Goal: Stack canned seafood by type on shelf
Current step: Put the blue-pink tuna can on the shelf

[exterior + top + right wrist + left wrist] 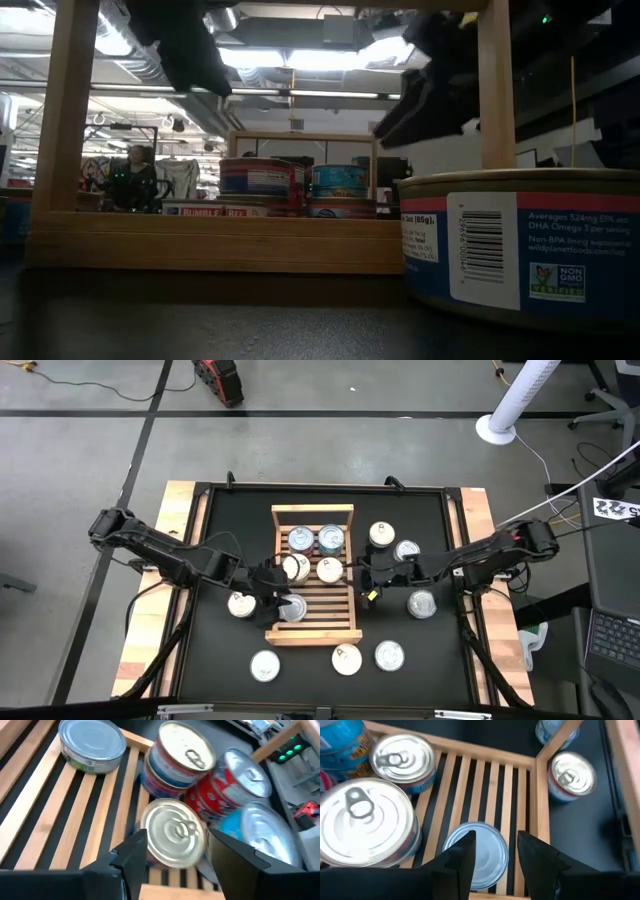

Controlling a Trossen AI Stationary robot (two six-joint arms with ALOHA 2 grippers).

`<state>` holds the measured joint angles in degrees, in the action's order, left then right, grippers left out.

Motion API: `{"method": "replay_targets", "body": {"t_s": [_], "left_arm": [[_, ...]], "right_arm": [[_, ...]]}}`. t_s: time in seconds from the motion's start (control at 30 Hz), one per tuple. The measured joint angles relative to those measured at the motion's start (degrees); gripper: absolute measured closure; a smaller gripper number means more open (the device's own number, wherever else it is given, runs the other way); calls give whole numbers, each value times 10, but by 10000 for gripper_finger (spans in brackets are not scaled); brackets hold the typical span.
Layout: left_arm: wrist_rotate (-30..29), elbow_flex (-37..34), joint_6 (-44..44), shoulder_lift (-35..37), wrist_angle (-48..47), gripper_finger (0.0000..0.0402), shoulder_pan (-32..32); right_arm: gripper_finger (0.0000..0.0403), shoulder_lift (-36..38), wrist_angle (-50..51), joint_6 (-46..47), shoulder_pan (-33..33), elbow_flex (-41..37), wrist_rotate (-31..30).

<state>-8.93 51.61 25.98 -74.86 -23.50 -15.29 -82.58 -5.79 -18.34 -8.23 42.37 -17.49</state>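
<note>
The wooden slatted shelf (335, 618) lies mid-table with several round tins on it. My left gripper (495, 851) hovers open over the shelf's near left part. A flat silver tin (482, 857) lies on the slats below its fingers, apart from them. My right gripper (176, 851) is open at the shelf's right side, its fingers on either side of a pale-lidded tin (174, 832) and above it. That tin (330, 570) stands beside a taller stack (181, 757). In the low view both arms hang above the shelf with nothing in their fingers.
Loose tins stand on the black table around the shelf: one on its left (240, 603), three near the front edge (347, 659), three on its right (422, 603). The shelf's raised near rail (210, 240) and posts stand between the front tins and the slats.
</note>
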Motion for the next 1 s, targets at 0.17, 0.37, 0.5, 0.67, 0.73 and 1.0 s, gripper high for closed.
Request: {"method": "replay_targets", "body": {"t_s": [0.17,0.37,0.5,0.67,0.73,1.0], "left_arm": [[-5,0,3,30,1,263,13],[-6,0,-8,40,2,263,31],[-6,1,-23,40,1,263,40],[-6,1,-26,40,1,263,47],[-6,1,-30,40,1,263,47],[-6,1,-41,40,1,263,46]], "right_arm": [[198,61,80,0,13,0,-38],[198,99,180,26,97,0,-38],[198,94,223,42,172,0,22],[198,81,257,42,234,0,96],[198,77,267,42,248,0,95],[198,77,299,41,258,-1,95]]}}
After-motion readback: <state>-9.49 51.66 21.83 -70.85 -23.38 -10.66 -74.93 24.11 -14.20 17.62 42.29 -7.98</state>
